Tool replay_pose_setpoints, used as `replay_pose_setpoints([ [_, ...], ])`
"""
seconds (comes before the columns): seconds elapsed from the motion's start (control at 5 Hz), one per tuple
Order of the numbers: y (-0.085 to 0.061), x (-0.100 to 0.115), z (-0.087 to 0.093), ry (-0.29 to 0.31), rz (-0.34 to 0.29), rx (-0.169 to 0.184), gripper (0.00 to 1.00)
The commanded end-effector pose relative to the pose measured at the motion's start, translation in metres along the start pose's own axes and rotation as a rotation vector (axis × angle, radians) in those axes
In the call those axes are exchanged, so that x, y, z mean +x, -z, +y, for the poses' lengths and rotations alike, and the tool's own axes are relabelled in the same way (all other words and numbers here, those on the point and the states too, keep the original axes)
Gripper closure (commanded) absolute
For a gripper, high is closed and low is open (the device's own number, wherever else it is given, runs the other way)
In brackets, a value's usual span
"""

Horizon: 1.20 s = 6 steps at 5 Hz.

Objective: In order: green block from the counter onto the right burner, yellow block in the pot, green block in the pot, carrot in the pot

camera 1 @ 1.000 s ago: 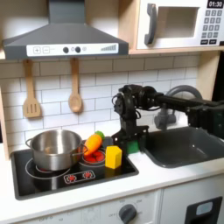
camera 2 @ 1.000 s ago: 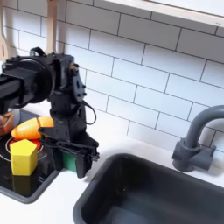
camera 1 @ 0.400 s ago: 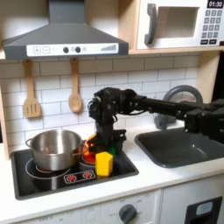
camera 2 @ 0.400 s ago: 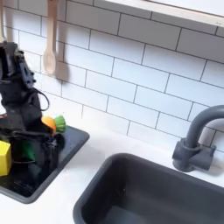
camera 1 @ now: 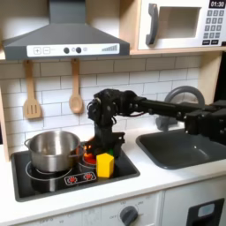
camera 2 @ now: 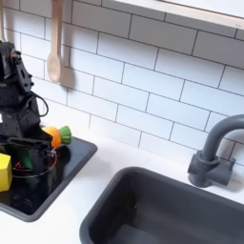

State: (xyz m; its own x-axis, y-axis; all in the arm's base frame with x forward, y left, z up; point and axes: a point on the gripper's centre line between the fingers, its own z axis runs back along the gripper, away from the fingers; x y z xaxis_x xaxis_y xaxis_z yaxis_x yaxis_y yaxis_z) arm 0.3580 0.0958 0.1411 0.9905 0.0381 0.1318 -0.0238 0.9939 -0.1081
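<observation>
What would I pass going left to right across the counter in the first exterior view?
Pot → yellow block → faucet, with the sink below it.

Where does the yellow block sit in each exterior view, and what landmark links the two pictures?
First exterior view: the yellow block stands on the black stovetop, right of the pot and just below the gripper.
Second exterior view: the yellow block is cut by the second exterior view's left edge, low down, left of the gripper.
Shared landmark: the grey faucet at the sink.
</observation>
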Motion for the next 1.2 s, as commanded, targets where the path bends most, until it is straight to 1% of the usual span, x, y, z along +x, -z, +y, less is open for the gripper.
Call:
replay_pose_setpoints([
  [0.0,0.006,0.0,-0.009,0.048,0.034,0.012,0.0],
  [0.2,-0.007,0.002,-0.017,0.062,0.001,0.0,0.0],
  [0.4,-0.018,0.002,-0.021,0.067,-0.004,-0.009,0.0],
  [0.6,-0.028,-0.003,-0.027,0.076,-0.013,-0.026,0.0],
  [0.8,-0.034,-0.008,-0.031,0.091,-0.021,-0.017,0.0],
  [1.0,-0.052,-0.013,-0.028,0.101,-0.038,-0.015,0.0],
])
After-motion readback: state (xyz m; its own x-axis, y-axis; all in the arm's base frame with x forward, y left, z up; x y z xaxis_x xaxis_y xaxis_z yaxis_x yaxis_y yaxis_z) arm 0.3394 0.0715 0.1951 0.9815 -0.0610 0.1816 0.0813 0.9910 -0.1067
